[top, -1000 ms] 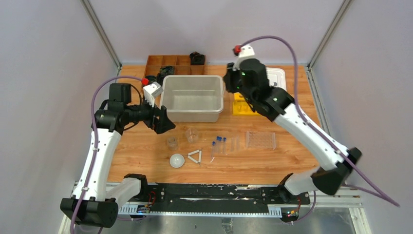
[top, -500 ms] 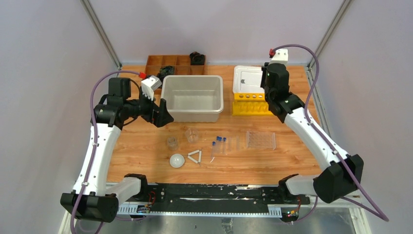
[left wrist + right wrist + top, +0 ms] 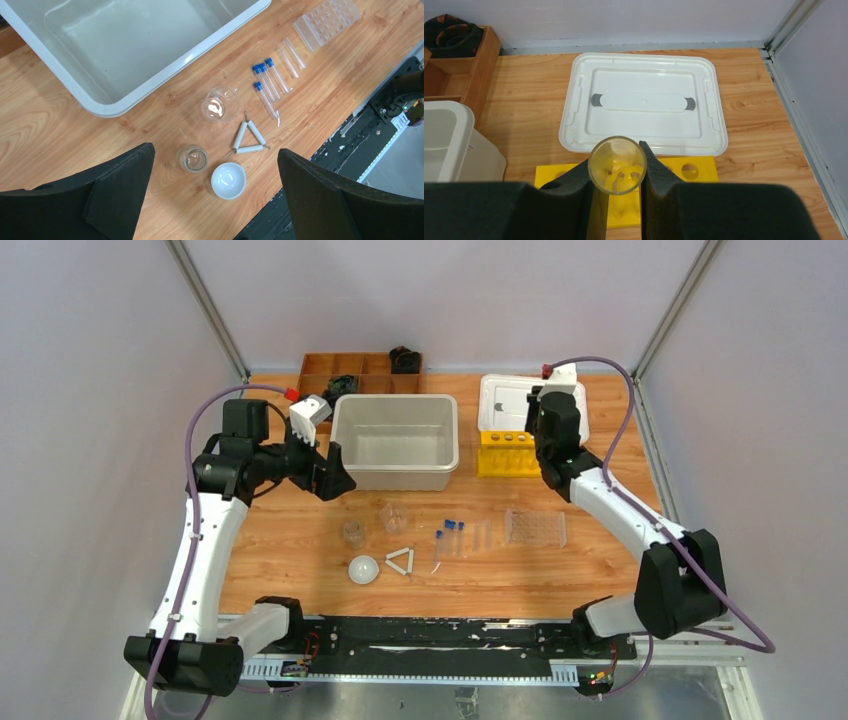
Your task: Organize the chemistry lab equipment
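The right arm (image 3: 600, 495) has swung from the bin (image 3: 400, 478) to above the yellow rack (image 3: 705, 173), jaws gripping a clear tube (image 3: 617, 165) ready for slotting; left jaws hang wide above the beakers (image 3: 220, 103).

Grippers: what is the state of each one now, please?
Left gripper: open, holding nothing.
Right gripper: shut on a clear tube, over the yellow rack.
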Robot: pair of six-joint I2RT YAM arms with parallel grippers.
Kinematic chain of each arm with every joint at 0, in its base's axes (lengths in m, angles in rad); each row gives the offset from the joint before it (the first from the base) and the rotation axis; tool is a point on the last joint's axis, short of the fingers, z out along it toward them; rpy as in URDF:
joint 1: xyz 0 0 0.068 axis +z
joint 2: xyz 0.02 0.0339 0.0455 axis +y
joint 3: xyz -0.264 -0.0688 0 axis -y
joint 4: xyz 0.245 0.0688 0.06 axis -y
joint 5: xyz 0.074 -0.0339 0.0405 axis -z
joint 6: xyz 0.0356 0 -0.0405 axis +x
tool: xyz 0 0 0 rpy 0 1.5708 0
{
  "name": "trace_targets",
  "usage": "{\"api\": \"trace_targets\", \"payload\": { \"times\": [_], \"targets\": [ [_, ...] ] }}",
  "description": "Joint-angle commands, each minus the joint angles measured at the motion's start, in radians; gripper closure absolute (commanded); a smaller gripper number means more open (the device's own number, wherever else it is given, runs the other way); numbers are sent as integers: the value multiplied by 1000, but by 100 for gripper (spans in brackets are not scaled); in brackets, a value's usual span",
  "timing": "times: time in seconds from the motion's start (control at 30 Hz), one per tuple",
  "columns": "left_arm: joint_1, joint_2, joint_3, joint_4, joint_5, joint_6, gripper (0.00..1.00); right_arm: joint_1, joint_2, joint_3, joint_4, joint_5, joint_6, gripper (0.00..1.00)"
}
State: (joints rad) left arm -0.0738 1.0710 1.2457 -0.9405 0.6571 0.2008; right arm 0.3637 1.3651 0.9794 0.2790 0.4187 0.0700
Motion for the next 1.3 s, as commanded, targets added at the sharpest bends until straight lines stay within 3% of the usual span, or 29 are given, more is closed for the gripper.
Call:
{"api": "trace_targets", "payload": {
  "times": [0.0, 1.27],
  "targets": [
    [-1, -14, 22, 8, -1, -4, 0, -15, 23, -9, 121, -23, 2, 100],
    [-1, -44, 11, 8, -15, 12, 0, -56, 125, -115, 184, 18, 70, 100]
  ]
}}
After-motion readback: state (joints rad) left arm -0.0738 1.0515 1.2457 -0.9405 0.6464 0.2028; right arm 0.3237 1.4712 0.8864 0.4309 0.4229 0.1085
